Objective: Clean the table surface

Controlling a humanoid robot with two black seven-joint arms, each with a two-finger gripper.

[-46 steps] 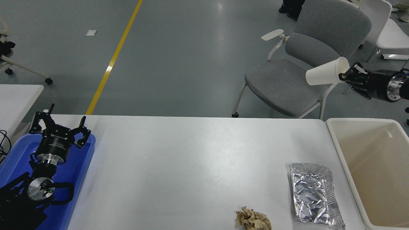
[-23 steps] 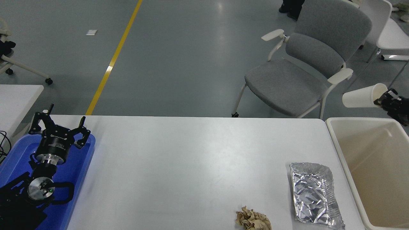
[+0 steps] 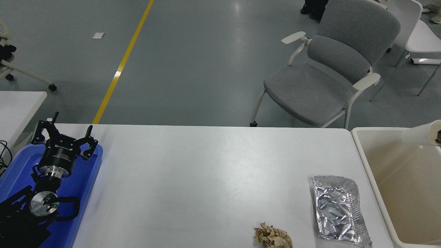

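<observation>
The white tabletop (image 3: 206, 179) fills the lower middle of the frame. At the right edge, the right end effector (image 3: 439, 136) barely shows, clamped on a paper cup (image 3: 422, 135) over the beige bin (image 3: 370, 165). Lower left, the left end effector (image 3: 65, 134) rests with fingers apart above a blue tray (image 3: 91, 172).

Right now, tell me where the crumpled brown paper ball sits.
The crumpled brown paper ball lies on the table surface at its near edge, right of centre, just left of the foil tray.
</observation>
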